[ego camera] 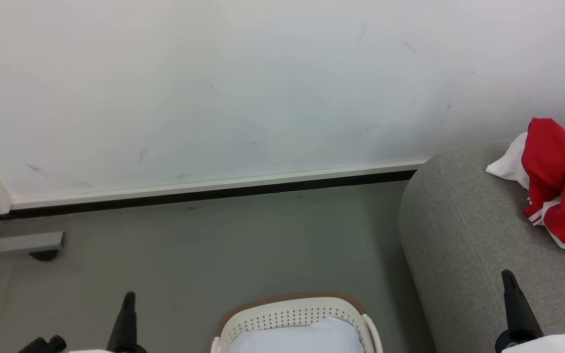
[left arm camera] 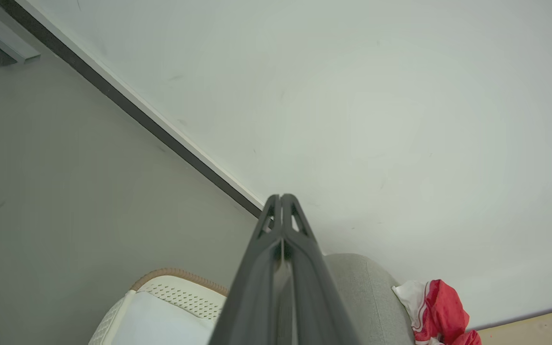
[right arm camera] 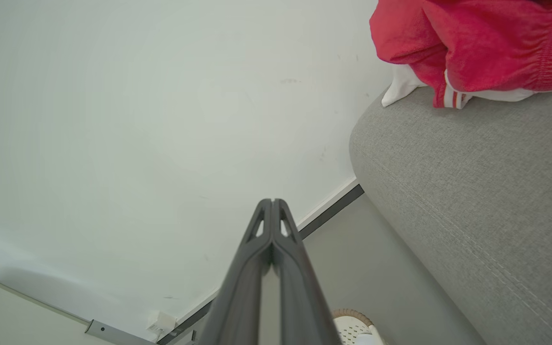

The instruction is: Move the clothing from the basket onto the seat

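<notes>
Note that the left gripper (left arm camera: 281,197) and the right gripper (right arm camera: 272,201) each have both fingers pressed fully together, with nothing gripped. Locate the clothing (ego camera: 559,189) bunched on the seat (ego camera: 464,235). The basket (ego camera: 292,305) stands on the floor (ego camera: 214,245) beside the seat and contains a pale pad (ego camera: 297,338).

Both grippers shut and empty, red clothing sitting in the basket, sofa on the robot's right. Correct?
One thing is wrong: the red clothing lies on the sofa, not in the basket. The head view shows this; what it shows of the basket holds a pale pad. The rest stands: left gripper and right gripper are shut and empty, and the sofa is on the right.
</notes>
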You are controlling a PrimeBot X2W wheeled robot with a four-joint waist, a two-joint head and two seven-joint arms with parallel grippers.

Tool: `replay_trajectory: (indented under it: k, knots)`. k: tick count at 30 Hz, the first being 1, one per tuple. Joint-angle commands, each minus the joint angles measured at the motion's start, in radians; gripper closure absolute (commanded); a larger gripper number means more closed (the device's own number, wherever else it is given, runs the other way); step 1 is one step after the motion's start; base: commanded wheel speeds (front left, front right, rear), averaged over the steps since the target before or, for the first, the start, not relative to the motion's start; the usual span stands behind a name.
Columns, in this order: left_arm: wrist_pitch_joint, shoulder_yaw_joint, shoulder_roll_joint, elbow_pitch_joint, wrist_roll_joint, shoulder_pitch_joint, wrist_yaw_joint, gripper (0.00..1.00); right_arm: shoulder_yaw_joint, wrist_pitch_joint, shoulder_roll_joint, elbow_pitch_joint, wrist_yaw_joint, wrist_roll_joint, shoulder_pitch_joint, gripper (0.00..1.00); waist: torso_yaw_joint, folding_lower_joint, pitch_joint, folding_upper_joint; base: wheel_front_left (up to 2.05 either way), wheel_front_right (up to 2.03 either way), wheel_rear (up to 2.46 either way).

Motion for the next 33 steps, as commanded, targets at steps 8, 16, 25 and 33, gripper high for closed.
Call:
replay_trajectory:
  k: [8, 16, 25, 33]
  knots:
    - [0.031, 0.014, 0.007, -0.002, -0.117, -0.036, -0.011, 1.00, -0.028, 0.027, 0.004, -0.003, -0.001, 0.107, -0.030, 1.00, 0.009, -0.0001, 0.002, -0.0001, 0.00, 0.00, 0.00]
    - [0.054, 0.022, 0.008, 0.003, -0.201, -0.048, -0.015, 1.00, -0.046, 0.049, 0.008, 0.000, -0.001, 0.185, -0.037, 1.00, 0.018, -0.0001, 0.003, -0.0001, 0.00, 0.00, 0.00]
    - [0.079, 0.030, 0.009, 0.009, -0.296, -0.060, -0.020, 1.00, -0.064, 0.071, 0.012, 0.003, -0.001, 0.268, -0.041, 1.00, 0.027, -0.0001, 0.005, -0.0001, 0.00, 0.00, 0.00]
    - [0.100, 0.036, 0.010, 0.014, -0.369, -0.070, -0.023, 1.00, -0.080, 0.089, 0.017, 0.006, -0.001, 0.336, -0.046, 1.00, 0.036, -0.0001, 0.006, -0.0001, 0.00, 0.00, 0.00]
